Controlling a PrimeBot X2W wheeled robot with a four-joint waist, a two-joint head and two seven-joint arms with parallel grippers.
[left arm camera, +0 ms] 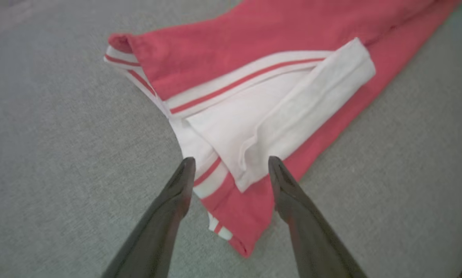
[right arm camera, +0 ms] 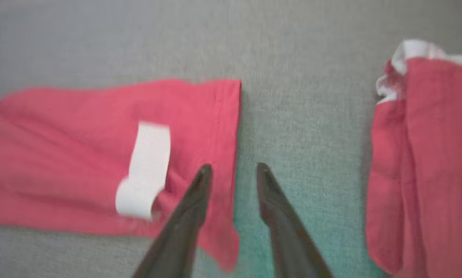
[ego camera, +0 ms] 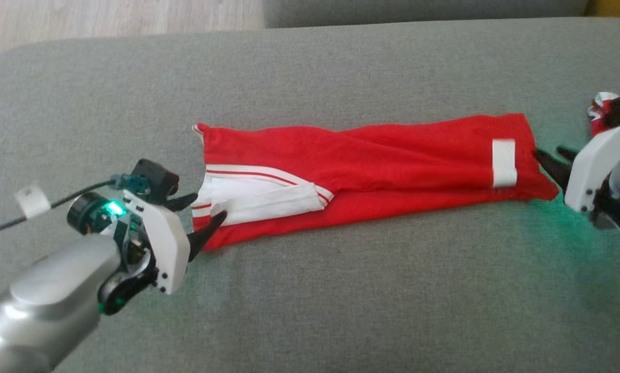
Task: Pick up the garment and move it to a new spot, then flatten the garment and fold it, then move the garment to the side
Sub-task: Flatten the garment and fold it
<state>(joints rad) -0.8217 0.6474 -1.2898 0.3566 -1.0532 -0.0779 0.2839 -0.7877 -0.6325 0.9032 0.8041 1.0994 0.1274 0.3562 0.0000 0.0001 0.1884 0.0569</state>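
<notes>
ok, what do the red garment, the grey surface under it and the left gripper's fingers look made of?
Garment: likely soft knit cotton or blend, matte; it creases and drapes limply. Grey surface: woven upholstery fabric, matte, fine heathered weave visible. Left gripper fingers: dark, smooth, slightly glossy; hard plastic or coated metal, cannot tell which.

No text can be read. The white patch (ego camera: 504, 162) on the garment (ego camera: 372, 155) is plain; the cable tag (ego camera: 31, 201) is too blurred.
</notes>
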